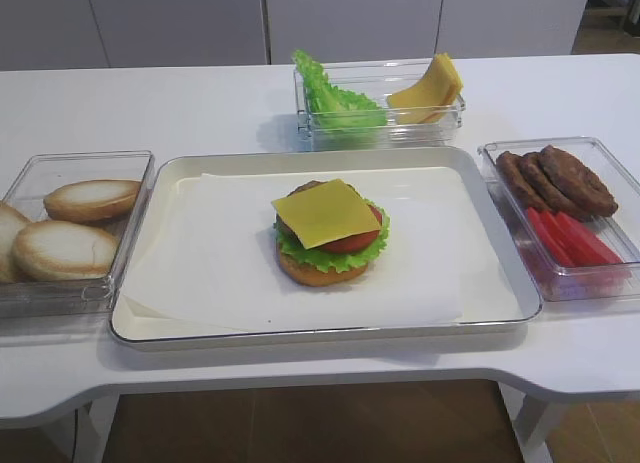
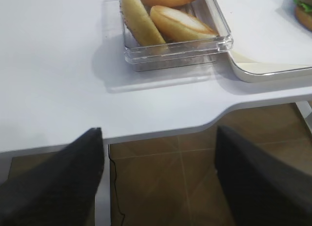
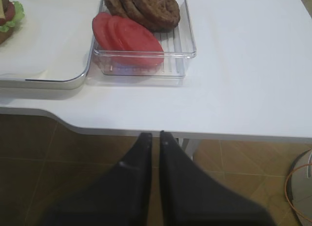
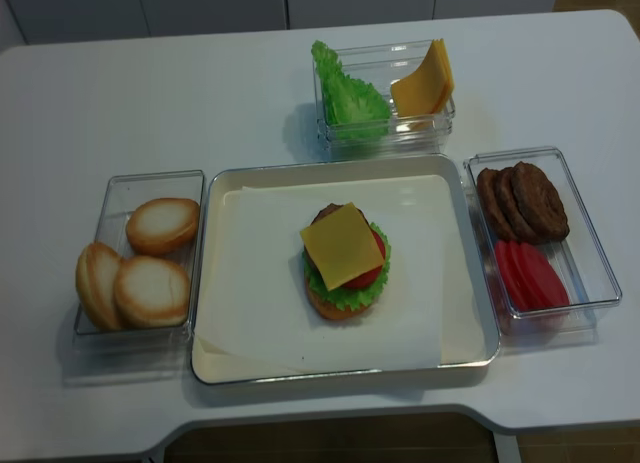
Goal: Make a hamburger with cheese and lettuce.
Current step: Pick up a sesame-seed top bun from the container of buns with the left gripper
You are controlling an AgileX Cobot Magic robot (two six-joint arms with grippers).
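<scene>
1. Hamburger [image 1: 328, 235] sits at the centre of the tray [image 1: 480, 168], on white paper [image 1: 200, 273]; it has no top bun.
2. Cheese [image 1: 325, 212], a flat yellow square, lies on top of the stack, turned slightly so one corner points toward 12 o'clock.
3. Under it a red tomato slice [image 1: 362, 239] shows at the 4 o'clock side, and a brown patty edge peeks out at 11 o'clock.
4. Lettuce [image 1: 340, 255] frills out around the lower bun from 3 to 8 o'clock.
5. At 9 o'clock of the tray, a clear bin [image 1: 130, 163] holds loose bun halves [image 1: 92, 199].
6. At 12 o'clock, a bin holds loose leaves [image 1: 330, 98] and cheese slices [image 1: 430, 88].
7. At 3 o'clock, a bin holds patties [image 1: 555, 178] and tomato slices [image 1: 570, 238].
8. Right pincer [image 3: 155, 136]: fingers partly open, nothing between them, hanging off the surface [image 3: 253, 79] edge over the floor.
9. Left pincer [image 2: 158, 138]: fingers wide apart, holding nothing, also off the near edge, below the bun bin.
</scene>
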